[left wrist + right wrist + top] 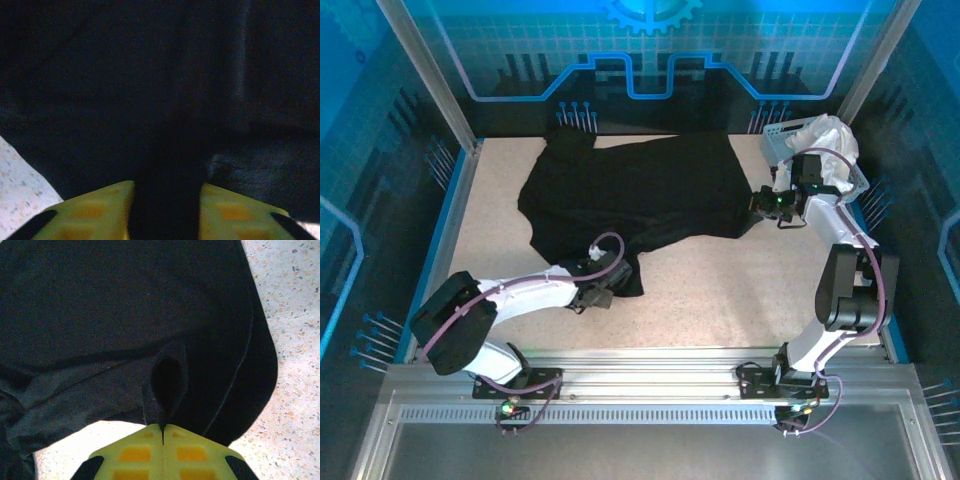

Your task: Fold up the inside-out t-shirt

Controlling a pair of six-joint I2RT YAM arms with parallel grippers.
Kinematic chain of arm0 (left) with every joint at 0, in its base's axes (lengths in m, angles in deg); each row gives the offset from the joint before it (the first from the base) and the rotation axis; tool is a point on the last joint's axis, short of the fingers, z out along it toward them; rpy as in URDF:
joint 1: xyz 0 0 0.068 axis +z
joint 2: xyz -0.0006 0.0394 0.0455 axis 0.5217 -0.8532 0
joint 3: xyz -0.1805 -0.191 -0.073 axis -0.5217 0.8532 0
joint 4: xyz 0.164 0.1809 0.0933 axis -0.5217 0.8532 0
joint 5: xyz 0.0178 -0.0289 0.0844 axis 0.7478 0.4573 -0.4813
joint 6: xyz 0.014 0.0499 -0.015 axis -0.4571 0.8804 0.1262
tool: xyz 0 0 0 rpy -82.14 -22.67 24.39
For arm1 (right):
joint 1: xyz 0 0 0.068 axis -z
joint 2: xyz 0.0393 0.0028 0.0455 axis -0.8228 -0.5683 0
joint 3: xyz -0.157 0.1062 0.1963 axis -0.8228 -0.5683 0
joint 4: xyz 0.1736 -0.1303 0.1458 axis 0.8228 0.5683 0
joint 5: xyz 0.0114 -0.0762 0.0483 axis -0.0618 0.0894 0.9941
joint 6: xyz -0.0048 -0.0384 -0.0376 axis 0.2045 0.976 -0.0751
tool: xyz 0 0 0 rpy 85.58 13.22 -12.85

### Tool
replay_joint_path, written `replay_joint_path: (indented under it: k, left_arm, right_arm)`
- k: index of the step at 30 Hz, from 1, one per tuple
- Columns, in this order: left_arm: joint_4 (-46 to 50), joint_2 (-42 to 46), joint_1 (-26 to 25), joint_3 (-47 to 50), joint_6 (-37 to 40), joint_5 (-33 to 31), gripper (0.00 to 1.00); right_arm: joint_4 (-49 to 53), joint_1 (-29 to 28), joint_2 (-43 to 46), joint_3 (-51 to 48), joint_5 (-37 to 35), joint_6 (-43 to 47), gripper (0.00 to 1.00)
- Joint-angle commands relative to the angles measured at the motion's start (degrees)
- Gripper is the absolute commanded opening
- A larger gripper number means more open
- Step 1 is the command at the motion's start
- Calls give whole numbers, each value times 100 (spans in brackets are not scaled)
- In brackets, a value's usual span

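Observation:
The inside-out t-shirt (630, 195) is black and lies spread, somewhat rumpled, over the far half of the table. Neither its print nor its neck label shows. My left gripper (608, 296) is at the shirt's near corner; in the left wrist view its yellow fingers (100, 210) stand a little apart with a dark fold of the t-shirt (165, 150) filling the gap at the left gripper (166, 187). My right gripper (760, 203) is at the shirt's right edge. In the right wrist view the right gripper (163, 426) is shut on a small pinched loop of the t-shirt (150, 315).
A light blue basket (775, 135) holding a white cloth garment (825, 132) stands at the back right, just behind the right arm. The speckled table (720, 290) is bare in front of the shirt. Metal frame posts and blue walls ring the table.

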Motion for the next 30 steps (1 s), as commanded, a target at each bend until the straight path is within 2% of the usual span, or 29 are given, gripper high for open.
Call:
replay_joint_path:
  k: [1, 7, 16, 20, 30]
  left_arm:
    - [-280, -113, 267, -300, 430, 240, 31]
    - [8, -281, 344, -492, 556, 418, 38]
    - [519, 417, 342, -84, 100, 732, 45]
    - [577, 375, 345, 6, -12, 834, 45]
    - [544, 334, 342, -18, 13, 790, 37]
  right_arm:
    - [13, -48, -71, -32, 157, 92, 0]
    - [64, -52, -62, -23, 136, 118, 0]
    - [44, -83, -168, 19, 165, 109, 0]
    - [42, -117, -186, 30, 164, 112, 0]
    - [64, -133, -138, 12, 149, 135, 0]
